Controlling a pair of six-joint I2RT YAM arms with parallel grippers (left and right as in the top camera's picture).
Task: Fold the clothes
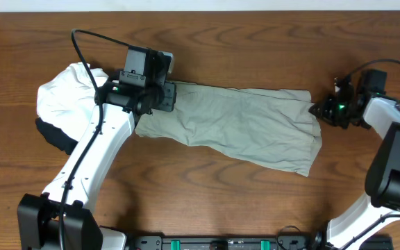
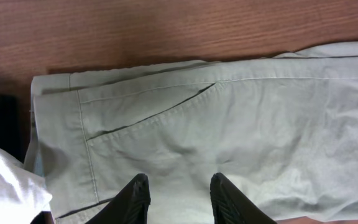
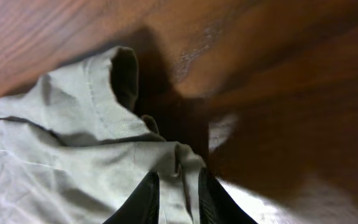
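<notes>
The clothes (image 1: 242,125), khaki trousers, lie stretched left to right across the wooden table. My left gripper (image 1: 167,97) is over the waistband end. In the left wrist view its jaws (image 2: 179,183) stand apart above flat cloth near a stitched pocket (image 2: 148,115), holding nothing. My right gripper (image 1: 317,110) is at the trousers' right end by the leg hem. In the right wrist view the jaws (image 3: 176,180) are a little apart, with a thin raised fold of the cloth (image 3: 55,162) lying loosely between them. An open leg cuff (image 3: 122,71) stands up beyond.
A white garment (image 1: 64,90) is bunched at the left, just behind my left arm, and it shows in the left wrist view's corner (image 2: 5,180). A black garment (image 1: 54,135) peeks out beneath it. Bare wood (image 1: 221,201) lies in front of the trousers.
</notes>
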